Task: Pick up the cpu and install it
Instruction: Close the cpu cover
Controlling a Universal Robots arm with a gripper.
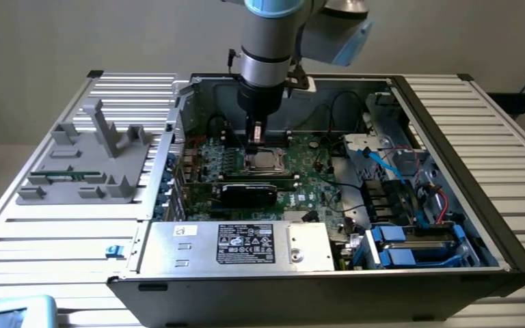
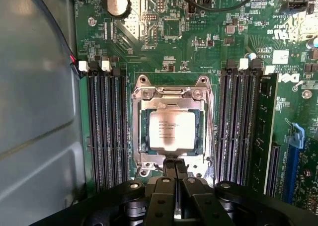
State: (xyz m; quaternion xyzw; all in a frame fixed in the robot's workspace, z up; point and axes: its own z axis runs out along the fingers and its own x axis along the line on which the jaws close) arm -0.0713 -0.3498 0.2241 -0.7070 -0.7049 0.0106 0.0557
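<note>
The cpu [image 2: 172,130] is a small, flat, square chip. Its top is shiny silver-grey with tiny dark writing on it. It lies flat and face up in the middle of the socket frame [image 2: 171,92] on the green board [image 2: 198,57]. Its sides run straight along the frame's sides. A dark shadow touches one edge.

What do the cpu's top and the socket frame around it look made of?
The cpu: its top looks like metal, matt silver-grey, with a soft sheen and faint printing. The socket frame: probably bare steel, shiny, catching bright glints, with screw heads at two corners.
</note>
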